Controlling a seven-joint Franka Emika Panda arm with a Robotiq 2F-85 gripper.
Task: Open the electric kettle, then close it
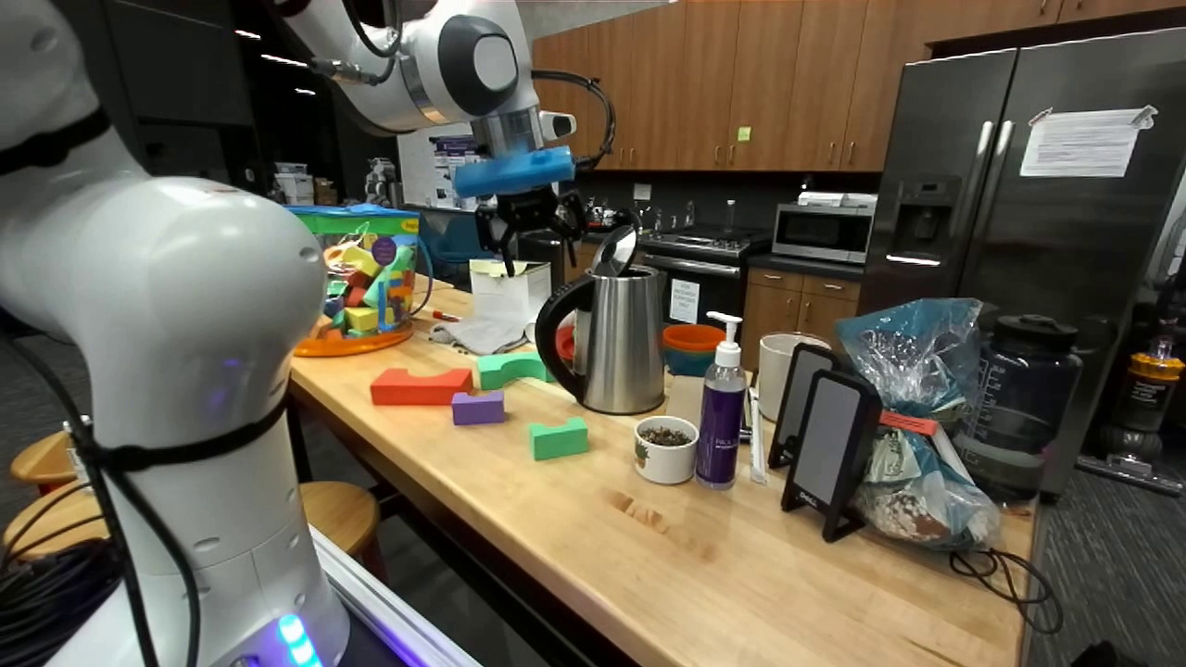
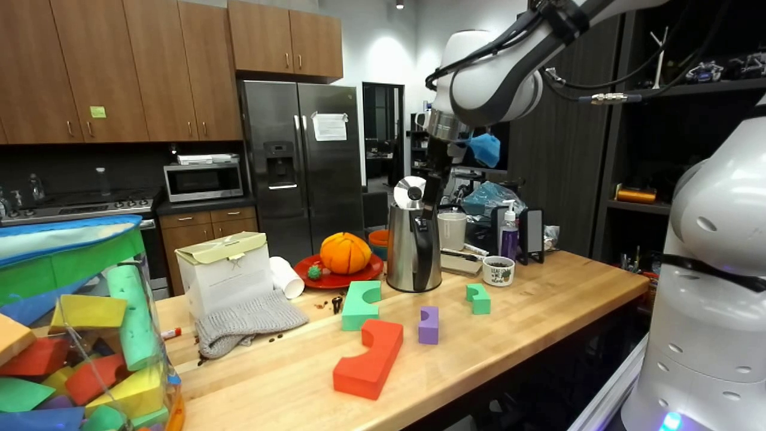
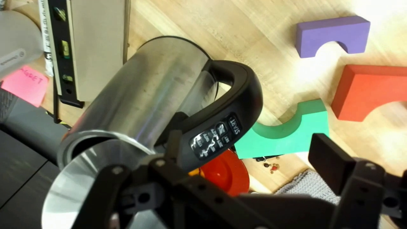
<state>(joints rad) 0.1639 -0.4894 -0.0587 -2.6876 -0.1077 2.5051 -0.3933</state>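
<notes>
The electric kettle (image 1: 625, 343) stands upright on the wooden table, its shiny steel body tapering upward. Its lid (image 2: 410, 193) is raised, tilted up from the rim in both exterior views. In the wrist view the lid's pale metal underside (image 3: 60, 194) shows beside the dark mouth, and a black handle (image 3: 227, 117) carries printed buttons. My gripper (image 1: 541, 264) hangs open above the handle side, near the raised lid, with nothing held. In the wrist view one finger (image 3: 174, 143) overlaps the handle's top by the lid; whether they touch I cannot tell. The opposite finger (image 3: 330, 162) is well apart.
Red (image 2: 371, 362), green (image 2: 361, 305) and purple (image 2: 428, 326) blocks lie on the handle side. A potted cup (image 1: 665, 449) and purple bottle (image 1: 721, 417) stand near the kettle. Behind are a red plate with a pumpkin (image 2: 345, 252), a white box (image 2: 227, 275) and a grey cloth (image 2: 251, 323).
</notes>
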